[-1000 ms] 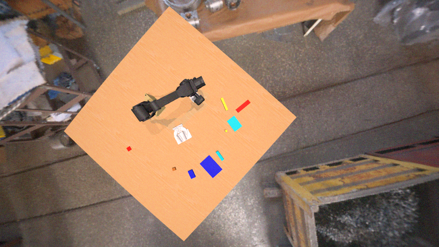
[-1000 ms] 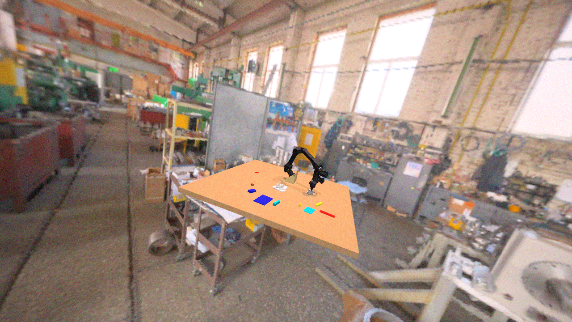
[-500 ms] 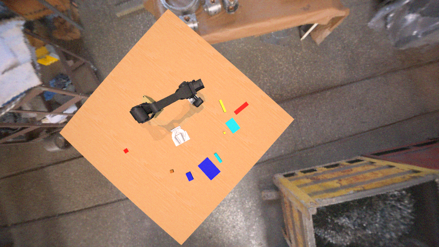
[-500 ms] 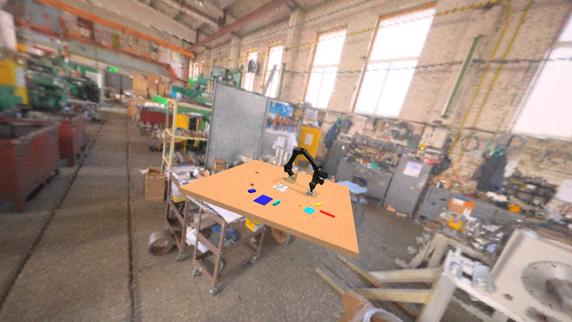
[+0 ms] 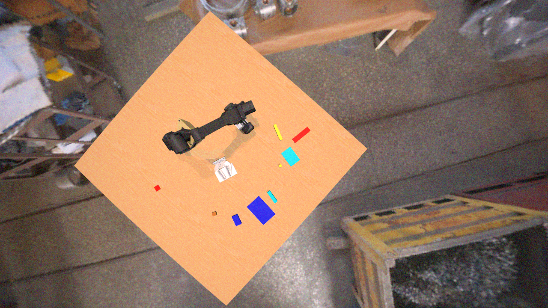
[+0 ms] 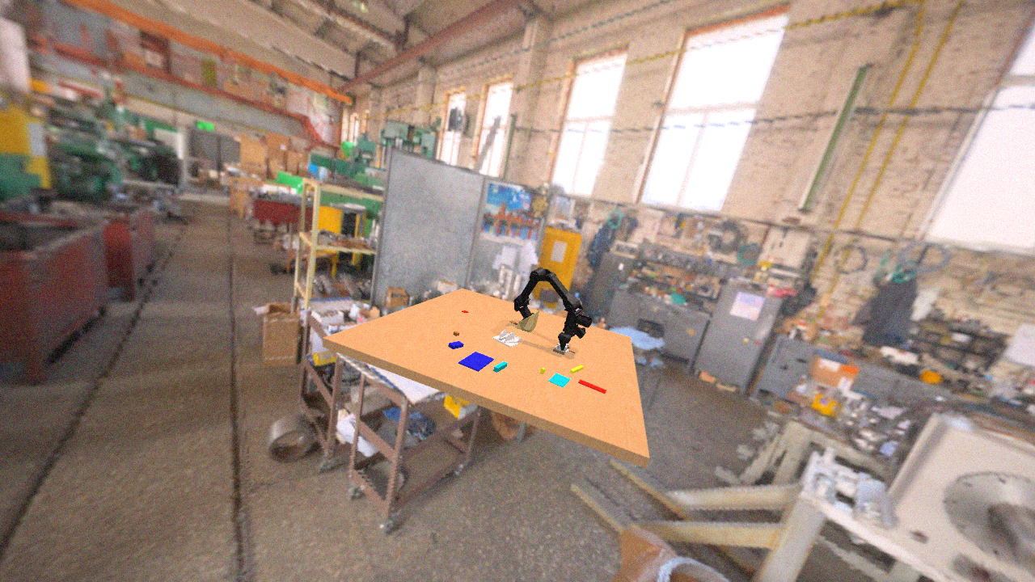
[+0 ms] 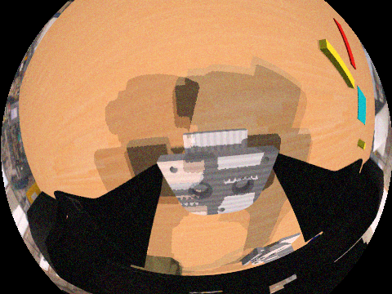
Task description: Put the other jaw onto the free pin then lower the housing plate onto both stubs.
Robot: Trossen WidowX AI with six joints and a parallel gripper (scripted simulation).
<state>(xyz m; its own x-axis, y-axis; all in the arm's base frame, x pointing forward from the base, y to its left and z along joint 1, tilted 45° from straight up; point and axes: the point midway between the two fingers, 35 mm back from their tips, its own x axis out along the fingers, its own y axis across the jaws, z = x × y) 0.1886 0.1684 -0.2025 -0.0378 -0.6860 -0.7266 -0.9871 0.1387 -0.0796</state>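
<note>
The grey-white housing plate [image 7: 210, 163] [image 6: 556, 349] lies on the table, apart from the base. Two large holes, small corner holes and a ridged strip along one edge show in the wrist view. My gripper [image 7: 220, 164] [image 6: 562, 346] is open, low over the plate, with one black finger on each side of it and nothing gripped. The white base [image 5: 233, 172] [image 6: 513, 342] [image 7: 271, 254] lies nearer the arm's foot and carries two light elongated jaws. Its pins, stubs and gear teeth are too small to tell, so how each jaw sits is unclear.
Beyond the plate are a yellow bar [image 5: 277, 131] [image 7: 338, 64], a red bar [image 5: 301, 134], a cyan square [image 5: 290, 156] and a yellow cube [image 5: 280, 165]. A blue plate [image 5: 261, 210] and blue block [image 5: 236, 220] lie past the base. An olive wedge [image 6: 530, 322] stands by the arm's foot.
</note>
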